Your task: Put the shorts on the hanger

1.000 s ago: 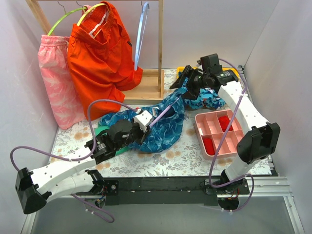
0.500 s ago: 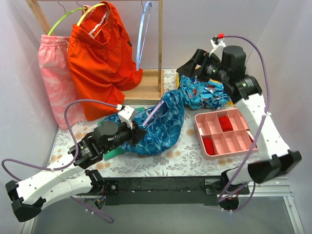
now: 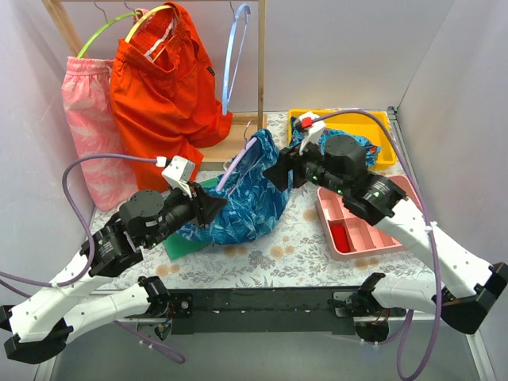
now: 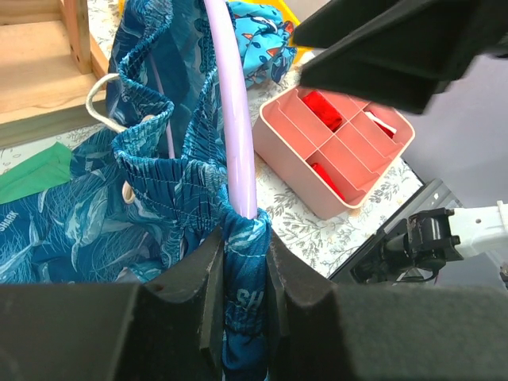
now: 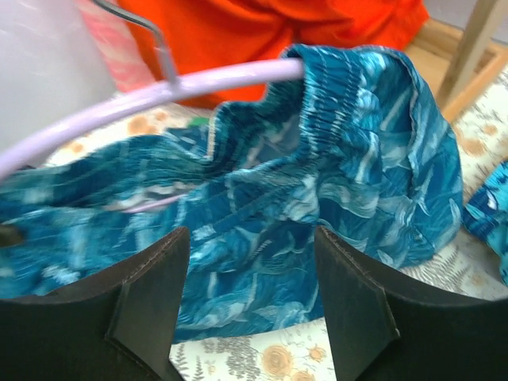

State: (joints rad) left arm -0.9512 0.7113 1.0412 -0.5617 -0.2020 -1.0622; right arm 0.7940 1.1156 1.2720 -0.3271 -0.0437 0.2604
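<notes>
**Left pincer clamped on the shorts, right pincer spread wide**

Your left pincer (image 4: 244, 290) is closed on a bunched fold of the shorts (image 4: 159, 182) at the elastic waistband. The hanger (image 4: 234, 103) runs straight down into that same fold. You cannot tell whether the plastic itself is pinched or only the cloth around it.

Your right pincer (image 5: 250, 309) has its fingers spread wide with nothing between them, and it faces the teal cloth from the other side.

From above, the left pincer (image 3: 208, 208) holds the lower left of the shorts (image 3: 254, 194). The right pincer (image 3: 279, 176) sits just beside their upper right edge.

The shorts hang between your two arms. The waistband is threaded over the lavender arm of the hanger (image 3: 238, 163), which slants up towards the wooden rack (image 3: 262, 79). The lower cloth reaches down to the floral desk (image 3: 262, 258). In the right wrist view the hanger (image 5: 159, 94) crosses above the shorts (image 5: 317, 198), and one end disappears into the gathered waistband.

Further out, a green sheet (image 3: 186, 242) lies under the left edge of the shorts. A pink compartment tray (image 3: 373, 230) sits to the right under your right arm. Behind it is a yellow bin (image 3: 381, 127).

On the rack hang the orange shorts (image 3: 159, 95), a pink garment (image 3: 91, 135) and a light-blue hanger (image 3: 232, 55).
</notes>
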